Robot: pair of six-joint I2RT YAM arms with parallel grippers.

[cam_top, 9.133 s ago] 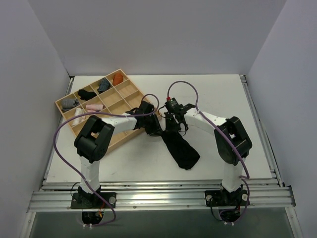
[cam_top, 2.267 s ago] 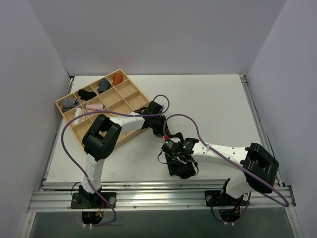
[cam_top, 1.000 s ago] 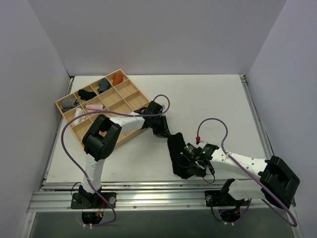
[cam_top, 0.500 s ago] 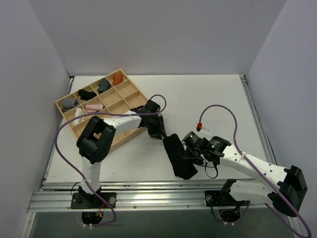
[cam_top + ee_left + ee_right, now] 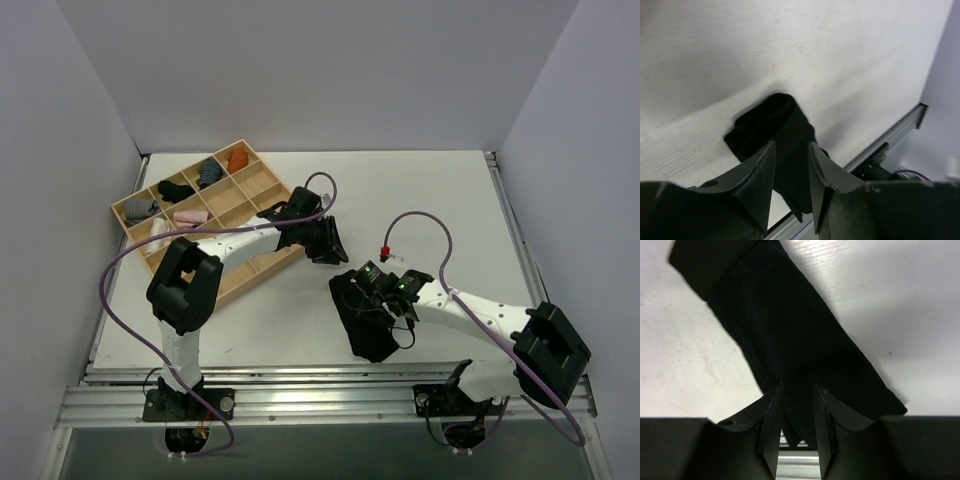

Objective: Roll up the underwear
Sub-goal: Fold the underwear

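Observation:
The underwear [image 5: 368, 330] is a long strip of black fabric that lies flat on the white table near the front edge. Its far end is folded over into a thick lip [image 5: 702, 267]. My right gripper [image 5: 368, 290] hovers low over that strip; in its wrist view the gripper [image 5: 797, 386] is open, its tips over the fabric and nothing pinched. My left gripper [image 5: 328, 245] is lifted just beyond the far end, by the tray's corner. It is open and empty [image 5: 791, 146], and the underwear [image 5: 785, 125] shows past its tips.
A wooden compartment tray [image 5: 265, 180] sits at the back left, holding small rolled bundles: orange [image 5: 237, 158], grey [image 5: 208, 172], black [image 5: 175, 188] and pink [image 5: 190, 214]. An aluminium rail [image 5: 320, 395] runs along the table's front edge, close to the underwear's near end.
The left gripper opened, let go of the underwear's far end and lifted. The right gripper travelled from the far end along the strip toward its near end.

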